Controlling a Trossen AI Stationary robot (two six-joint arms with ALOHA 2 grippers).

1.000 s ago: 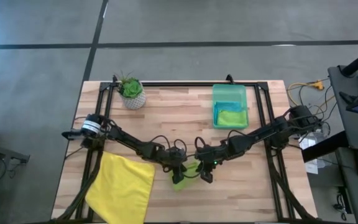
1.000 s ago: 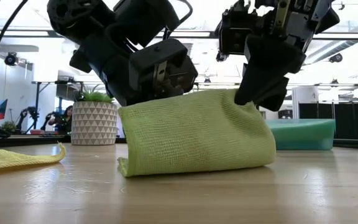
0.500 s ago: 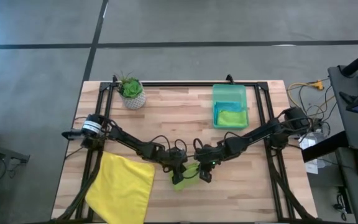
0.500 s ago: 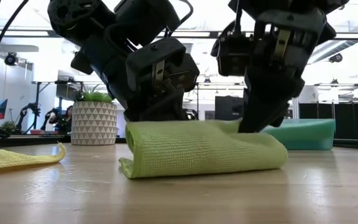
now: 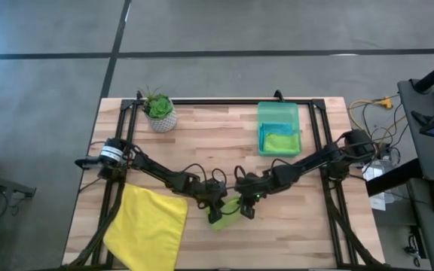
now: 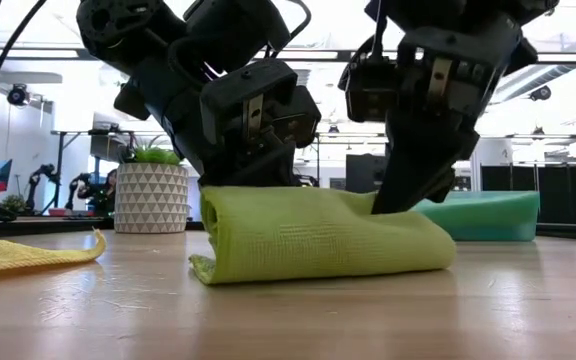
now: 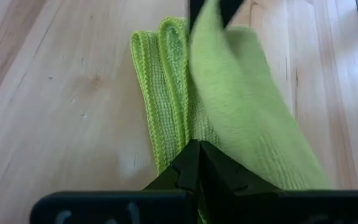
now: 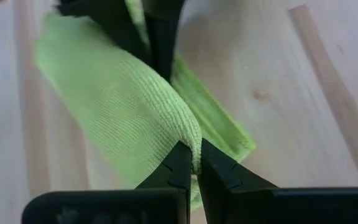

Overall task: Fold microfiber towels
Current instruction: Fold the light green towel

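Note:
A lime green microfiber towel (image 5: 224, 212) lies folded in several layers on the wooden table, near its front middle; the low view shows it as a low roll (image 6: 318, 235). My left gripper (image 5: 215, 203) is shut on its left end and my right gripper (image 5: 246, 206) is shut on its right end. A yellow towel (image 5: 148, 226) lies spread flat at the front left. A lime towel (image 5: 280, 141) rests on a teal one inside the green bin (image 5: 278, 113). My left gripper pinches the upper layers at the towel's left end (image 7: 195, 133) between its two fingers. It comes slanting down from the table's left. The towel's underside rests on the table. My right gripper pinches a rounded fold at the towel's right end (image 8: 190, 140) between its two fingers, several layers. It comes slanting down from the table's right. The fold sits low, with the layers below it lying on the table.
A potted plant (image 5: 160, 111) stands at the far left, the translucent green bin at the far right. A dark frame (image 5: 224, 101) runs along the table's far and side edges. Bare wood lies to the front right.
My right gripper has gone down with its end of the lime towel. The towel, which stood tall between the grippers, has sunk and now sits low and flattened on the table. Both grippers have stayed shut on it.

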